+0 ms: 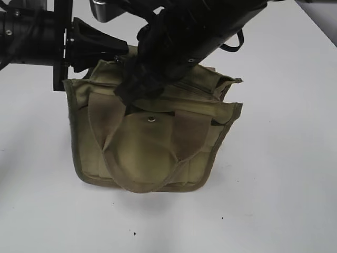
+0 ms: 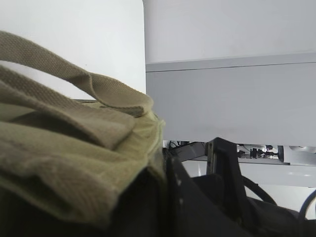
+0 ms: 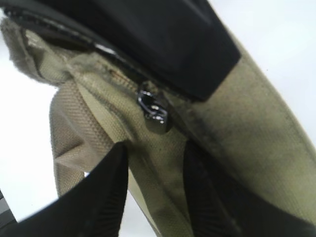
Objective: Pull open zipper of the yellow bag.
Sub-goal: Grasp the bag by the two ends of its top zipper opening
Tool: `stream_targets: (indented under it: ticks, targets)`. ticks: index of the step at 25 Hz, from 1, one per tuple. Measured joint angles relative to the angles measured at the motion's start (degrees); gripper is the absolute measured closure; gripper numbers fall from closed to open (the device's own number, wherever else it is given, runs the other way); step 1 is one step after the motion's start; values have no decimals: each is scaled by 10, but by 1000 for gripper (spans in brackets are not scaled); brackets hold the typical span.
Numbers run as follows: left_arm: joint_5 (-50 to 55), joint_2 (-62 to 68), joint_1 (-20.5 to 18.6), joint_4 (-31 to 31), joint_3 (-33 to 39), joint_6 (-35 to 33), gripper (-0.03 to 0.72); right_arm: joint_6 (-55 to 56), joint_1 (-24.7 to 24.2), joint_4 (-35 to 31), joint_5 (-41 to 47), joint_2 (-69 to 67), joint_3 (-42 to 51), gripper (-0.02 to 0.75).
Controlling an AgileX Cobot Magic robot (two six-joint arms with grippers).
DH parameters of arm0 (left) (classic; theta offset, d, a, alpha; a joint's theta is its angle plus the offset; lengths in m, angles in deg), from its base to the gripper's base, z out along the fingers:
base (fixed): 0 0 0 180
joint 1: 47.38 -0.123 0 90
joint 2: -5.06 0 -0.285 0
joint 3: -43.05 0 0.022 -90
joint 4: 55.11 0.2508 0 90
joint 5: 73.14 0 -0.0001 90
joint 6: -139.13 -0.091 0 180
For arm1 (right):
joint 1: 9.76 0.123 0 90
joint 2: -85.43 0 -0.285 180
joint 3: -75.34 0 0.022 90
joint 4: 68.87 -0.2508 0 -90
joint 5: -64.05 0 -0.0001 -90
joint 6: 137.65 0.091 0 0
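The yellow bag (image 1: 152, 153) stands upright on the white table, its round front flap and snap button facing the camera. My left gripper (image 1: 118, 55) sits at the bag's top left corner, and in the left wrist view it (image 2: 165, 170) is shut on the bag's edge trim (image 2: 153, 128). My right gripper (image 1: 130, 97) reaches down over the top middle of the bag. In the right wrist view the right gripper (image 3: 157, 148) is open, with only canvas behind the gap. The zipper's silver pull tab (image 3: 154, 111) lies free just above the fingertips.
The white table (image 1: 284, 174) surrounds the bag on all sides. One webbing handle hangs over the bag's front. A grey wall and cabling (image 2: 256, 150) show behind the left gripper. A black part (image 3: 163, 44) covers the top of the right wrist view.
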Motion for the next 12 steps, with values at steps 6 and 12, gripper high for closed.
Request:
stream_targets:
  ticks: [6,12]
  targets:
    - [3,0,0,-3,-1,1,685,30,0,0,-2,19,0,447]
    - [11,0,1,-4,-1,1,685,34,0,0,-13,47,0,447]
